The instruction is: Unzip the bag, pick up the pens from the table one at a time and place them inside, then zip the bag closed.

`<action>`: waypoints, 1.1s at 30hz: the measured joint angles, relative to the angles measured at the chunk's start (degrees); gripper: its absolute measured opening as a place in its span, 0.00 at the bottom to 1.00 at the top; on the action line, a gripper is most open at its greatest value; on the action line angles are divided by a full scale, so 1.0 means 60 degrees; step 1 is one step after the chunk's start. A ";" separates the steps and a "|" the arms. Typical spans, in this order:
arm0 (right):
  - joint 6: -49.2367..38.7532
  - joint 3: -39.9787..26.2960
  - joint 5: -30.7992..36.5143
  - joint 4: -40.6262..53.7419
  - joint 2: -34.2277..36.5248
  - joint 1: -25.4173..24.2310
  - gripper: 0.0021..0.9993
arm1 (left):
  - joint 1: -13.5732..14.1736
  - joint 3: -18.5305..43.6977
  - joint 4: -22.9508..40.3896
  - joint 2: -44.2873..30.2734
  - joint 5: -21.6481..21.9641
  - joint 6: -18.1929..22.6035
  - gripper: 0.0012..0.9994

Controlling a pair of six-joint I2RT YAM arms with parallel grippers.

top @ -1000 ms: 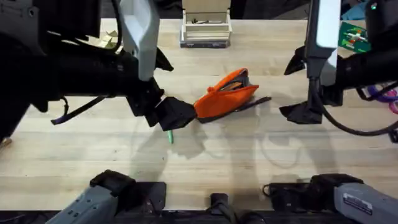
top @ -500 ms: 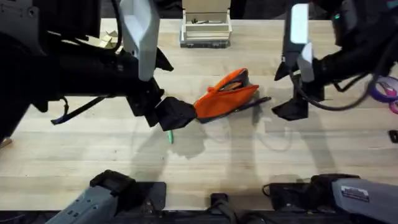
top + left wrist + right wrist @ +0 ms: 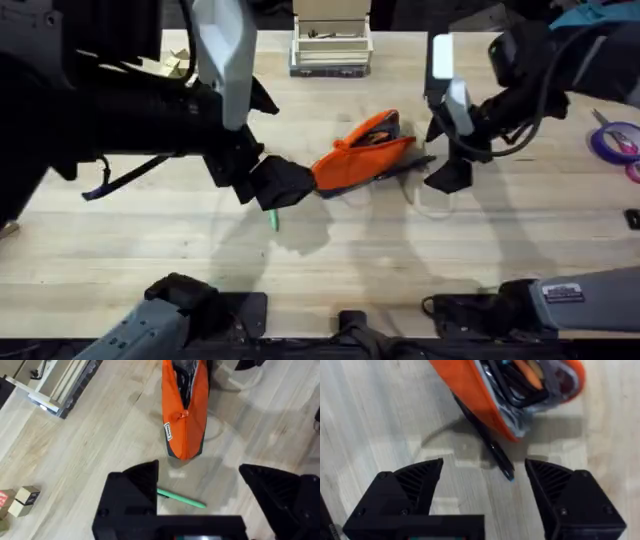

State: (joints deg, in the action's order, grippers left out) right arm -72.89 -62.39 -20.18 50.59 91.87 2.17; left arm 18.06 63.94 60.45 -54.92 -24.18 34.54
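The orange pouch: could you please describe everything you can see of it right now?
The orange pouch is a soft fabric case with a dark base edge, lying near the middle of the table. Its zipper is open at the end nearer the right gripper, showing items inside. A small label sits by the zipper at the closed end. A black pen lies partly under it. Neither gripper touches it.

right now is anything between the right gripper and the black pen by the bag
Nothing visible. The right gripper hangs open right over the black pen, which lies on bare table with its far end tucked under the open orange bag. The bag itself crowds that end.
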 joint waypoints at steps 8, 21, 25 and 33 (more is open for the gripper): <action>-0.0670 0.0000 0.0004 -0.0064 0.0549 0.0614 1.00 | 0.0000 0.0000 0.0000 0.0000 0.0000 0.0000 0.99; -0.1105 -0.0004 0.0494 -0.0290 0.1162 0.0810 0.89 | 0.0000 0.0000 -0.0007 0.0000 0.0000 0.0004 0.99; -0.1113 -0.0004 0.0557 -0.0335 0.1173 0.0809 0.78 | 0.0000 0.0000 -0.0011 0.0000 0.0000 0.0000 0.99; -0.1032 -0.0015 0.0991 -0.0401 0.1173 0.0824 0.29 | 0.0000 0.0000 -0.0011 0.0000 0.0000 0.0000 0.99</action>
State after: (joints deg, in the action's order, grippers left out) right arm -79.08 -62.48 -14.24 48.18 98.91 7.11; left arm 18.06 63.94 60.38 -54.92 -24.18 34.54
